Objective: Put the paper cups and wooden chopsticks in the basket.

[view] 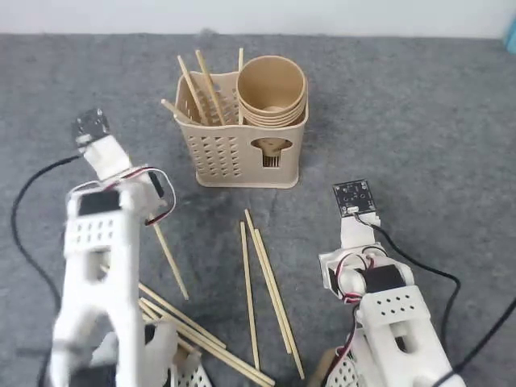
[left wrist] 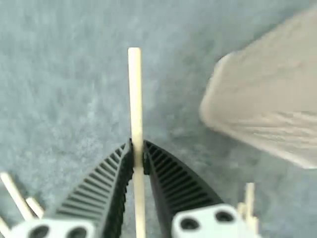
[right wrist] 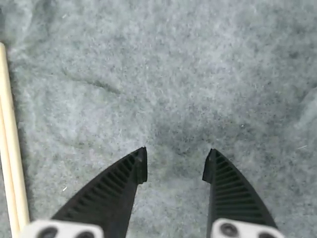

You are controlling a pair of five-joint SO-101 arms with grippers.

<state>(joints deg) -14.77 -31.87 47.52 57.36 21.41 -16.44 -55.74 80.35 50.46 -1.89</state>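
Note:
My left gripper (left wrist: 138, 148) is shut on a wooden chopstick (left wrist: 134, 99) that sticks out ahead of the fingers above the grey mat. The beige basket (view: 242, 153) stands at the back centre. In it sit stacked paper cups (view: 272, 89) and several upright chopsticks (view: 201, 85). It shows as a pale blur (left wrist: 267, 109) beside the left gripper. The left arm (view: 101, 234) is left of the basket. My right gripper (right wrist: 176, 161) is open just above bare mat, nothing between its fingers. The right arm (view: 379, 298) is at the front right.
Loose chopsticks lie on the mat in front of the basket: two long ones together (view: 270, 290), one beside them (view: 249, 298), and several at the front left (view: 193, 334). Two chopsticks (right wrist: 9, 139) lie beside the right gripper.

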